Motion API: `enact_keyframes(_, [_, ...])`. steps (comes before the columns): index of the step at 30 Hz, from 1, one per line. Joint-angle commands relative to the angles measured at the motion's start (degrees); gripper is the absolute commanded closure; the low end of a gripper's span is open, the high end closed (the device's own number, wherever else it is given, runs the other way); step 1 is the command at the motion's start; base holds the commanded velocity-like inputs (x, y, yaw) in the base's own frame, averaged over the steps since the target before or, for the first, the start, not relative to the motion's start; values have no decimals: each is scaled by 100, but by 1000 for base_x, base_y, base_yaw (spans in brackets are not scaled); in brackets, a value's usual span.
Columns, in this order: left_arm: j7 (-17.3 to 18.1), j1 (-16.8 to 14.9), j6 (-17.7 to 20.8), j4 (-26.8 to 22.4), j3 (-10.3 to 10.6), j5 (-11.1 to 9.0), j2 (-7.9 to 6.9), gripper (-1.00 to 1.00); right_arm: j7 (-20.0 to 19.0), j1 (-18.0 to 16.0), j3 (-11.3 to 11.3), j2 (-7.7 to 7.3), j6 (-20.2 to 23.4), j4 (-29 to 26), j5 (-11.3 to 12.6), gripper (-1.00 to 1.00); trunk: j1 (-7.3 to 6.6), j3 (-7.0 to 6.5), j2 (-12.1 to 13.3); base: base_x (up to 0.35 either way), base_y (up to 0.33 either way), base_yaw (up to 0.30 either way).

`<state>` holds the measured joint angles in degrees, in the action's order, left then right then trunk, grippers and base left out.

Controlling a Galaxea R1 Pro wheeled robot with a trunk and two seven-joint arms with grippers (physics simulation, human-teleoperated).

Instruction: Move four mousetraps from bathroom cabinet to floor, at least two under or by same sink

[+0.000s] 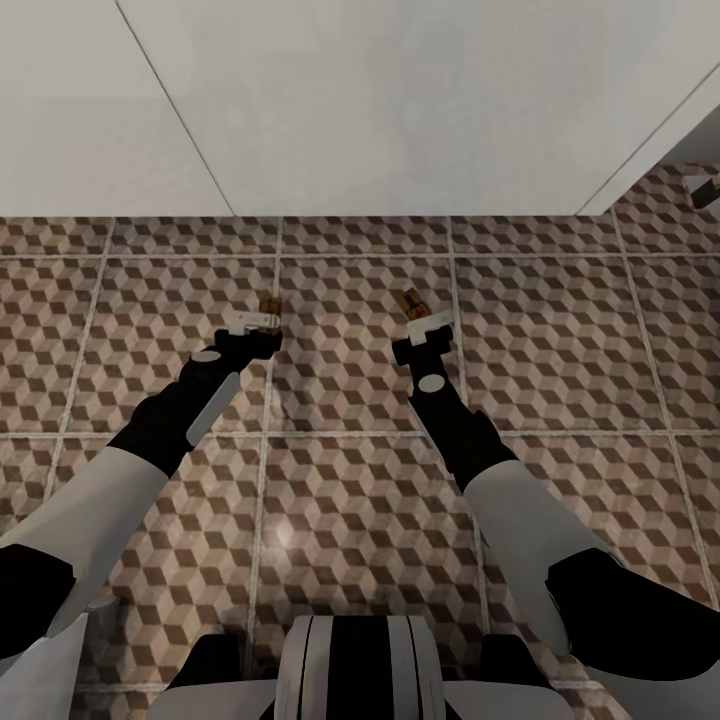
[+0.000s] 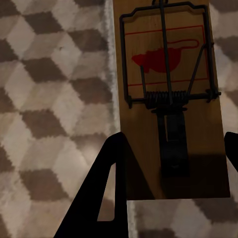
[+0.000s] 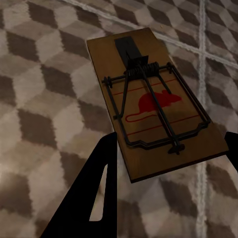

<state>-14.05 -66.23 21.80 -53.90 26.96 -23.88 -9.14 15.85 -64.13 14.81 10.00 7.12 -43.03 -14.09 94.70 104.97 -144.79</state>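
Now both claws low over bathroom floor [image 1: 360, 480], left claw [image 1: 262, 322] clamped on mousetrap [image 2: 171, 99], right claw [image 1: 428, 325] clamped on 2nd mousetrap [image 3: 153, 106], white wall [image 1: 380, 100] ahead.

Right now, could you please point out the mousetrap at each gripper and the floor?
left mousetrap [image 2: 168, 99], left wrist view, on the wire spring.
right mousetrap [image 3: 156, 104], right wrist view, on the red mouse print.
floor [image 1: 360, 500], head view, on a bare patterned tile.

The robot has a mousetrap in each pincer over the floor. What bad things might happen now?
1. The left pincer grips its mousetrap only at one end, so it might slip and tumble when released.
2. The right pincer's mousetrap sits tilted and may land crooked on the tiled floor.
3. Both traps look armed; a hard drop might snap them.
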Motion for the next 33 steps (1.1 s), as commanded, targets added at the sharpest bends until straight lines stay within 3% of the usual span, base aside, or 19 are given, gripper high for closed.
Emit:
enact_keyframes(1, [-62, -4, 17, -19, 29, -55, -9, 100, 32, -3, 14, 0, 52, -4, -50, 100, 2, 3, -3, 0, 0, 0])
enact_keyframes(5, [-62, -4, 60, -151, 29, -55, -9, 100, 32, -3, 16, 0, 53, -4, -50, 100, 12, 3, -8, 0, 0, 0])
enact_keyframes(14, [-62, -4, 537, -404, 29, -55, -9, 100, 32, -3, 16, 0, 53, -4, -50, 100, 35, 3, -20, 0, 0, 0])
enact_keyframes(33, [-62, -4, 571, -428, 29, -55, -9, 100, 32, -3, 19, 0, 46, -4, -50, 100, 59, 3, -32, 0, 0, 0])
